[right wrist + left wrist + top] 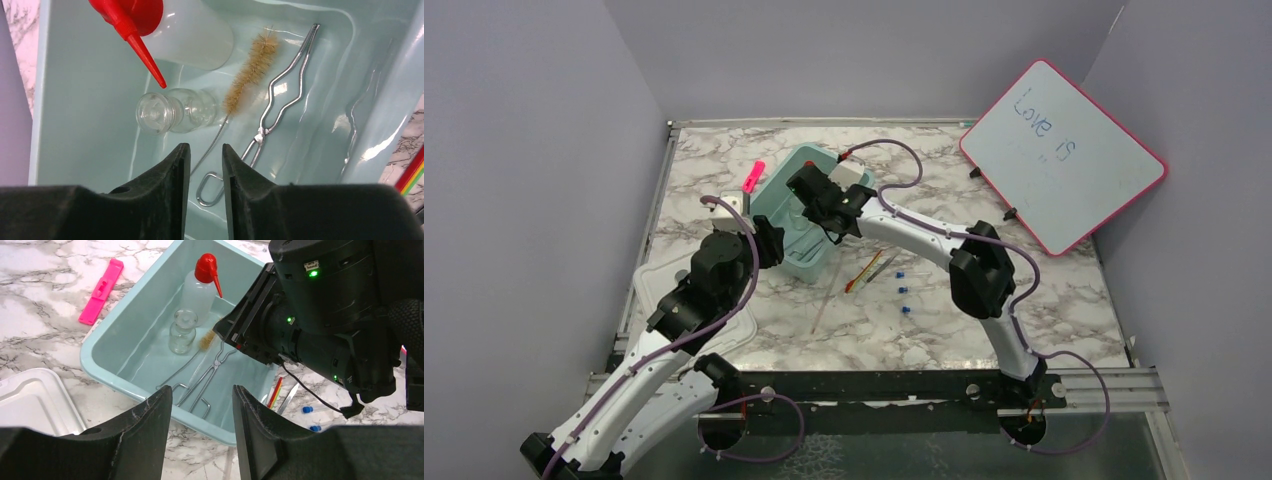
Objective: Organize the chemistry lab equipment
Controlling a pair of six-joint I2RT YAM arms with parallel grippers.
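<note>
Right wrist view: the right gripper (205, 150) hovers over a teal bin (75, 115), its two black fingers parted by a narrow gap with nothing between them. Just beyond the fingertips lie the wire stem of a tan-bristled wire brush (250, 70) and the looped handles of metal tongs (280, 95). Both rest flat on the bin's floor, the brush between the tongs and a small stoppered glass bottle (175, 112). A red-capped wash bottle (195, 35) stands at the bin's far end, its red nozzle angled toward the glass bottle.

Left wrist view: the left gripper (202, 392) hangs at the bin's near rim, its fingers moderately apart and empty. It faces the right arm's wrist, which hides the right part of the bin. Outside the bin, a flat pink plastic tool lies on the marble table (984, 330) near the far left wall, and a white tray (35, 400) sits off the near left corner.

Top external view: right of the bin, red, yellow and green sticks (861, 272), a thin clear rod (824, 305) and three tiny blue-capped pieces (903, 291) lie loose on the marble. A pink-framed whiteboard (1064, 155) stands tilted at the table's far right corner.
</note>
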